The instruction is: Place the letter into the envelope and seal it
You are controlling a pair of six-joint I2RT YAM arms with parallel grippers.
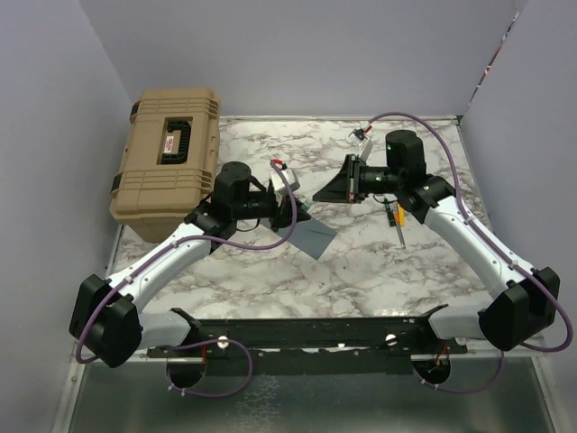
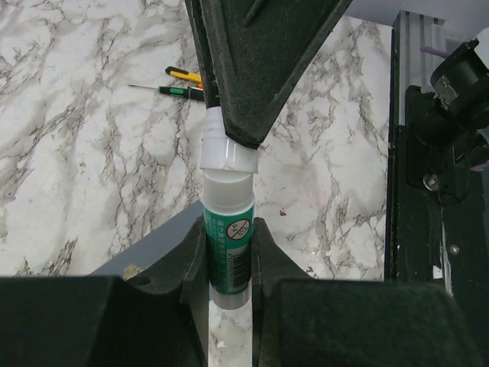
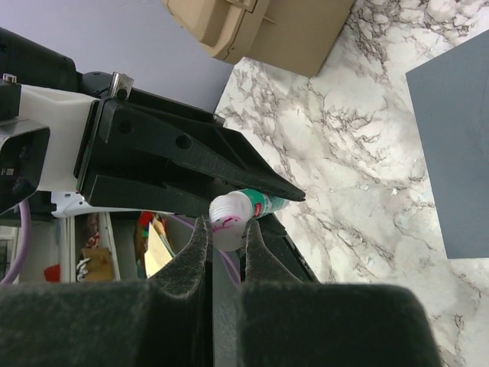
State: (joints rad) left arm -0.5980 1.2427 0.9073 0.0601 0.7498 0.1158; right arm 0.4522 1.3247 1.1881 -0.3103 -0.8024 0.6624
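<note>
We hold a glue stick between both grippers above the desk.
Our left gripper [image 2: 229, 233] is clamped on the green-and-white glue stick [image 2: 229, 260] body, and our right gripper [image 3: 228, 228] is pinched almost closed on its white cap [image 2: 226, 157]. The blue-grey envelope [image 1: 315, 236] lies flat mid-desk [image 1: 379, 262], just under the left gripper.

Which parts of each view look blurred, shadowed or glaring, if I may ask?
Top external: even, soft light, no glare on the marble table, faint shadows under the arms. Left wrist: the glue stick is sharp, while the left gripper's fingers clamping it are dark and blurred. Right wrist: the right gripper's fingers, on the white cap, blur near the lens; the envelope is crisp.
</note>
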